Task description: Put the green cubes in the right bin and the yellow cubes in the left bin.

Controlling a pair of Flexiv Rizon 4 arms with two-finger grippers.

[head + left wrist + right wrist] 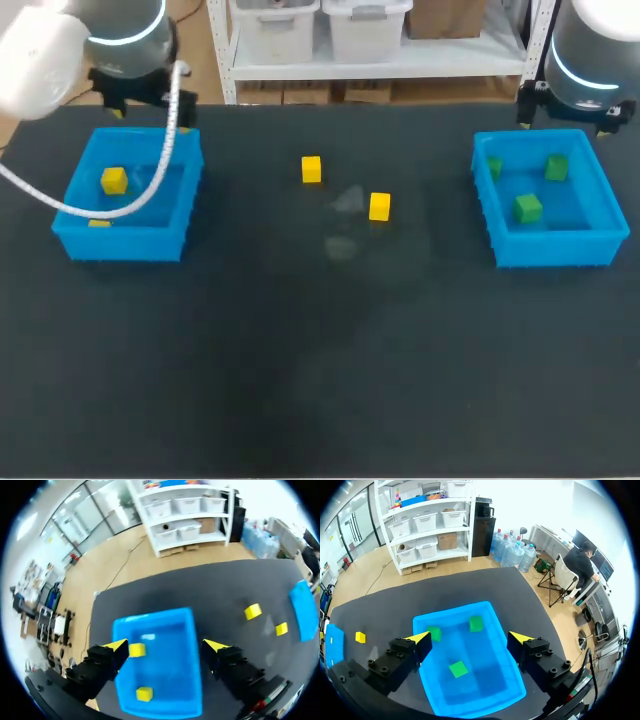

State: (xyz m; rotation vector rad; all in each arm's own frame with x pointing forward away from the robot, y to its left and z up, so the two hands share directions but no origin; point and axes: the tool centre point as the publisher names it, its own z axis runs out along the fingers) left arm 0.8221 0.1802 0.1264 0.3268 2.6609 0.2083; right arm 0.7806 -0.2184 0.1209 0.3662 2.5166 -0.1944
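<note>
While between bins, yellow cubes apart.

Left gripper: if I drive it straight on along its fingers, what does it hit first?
Probably the left bin: the left gripper hangs open over its bare floor, fingertips about over its side walls, which may touch first. A yellow cube lies close by one finger.

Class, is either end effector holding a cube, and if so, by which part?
Nothing is held: the left end effector and the right end effector both stand open and empty.
</note>
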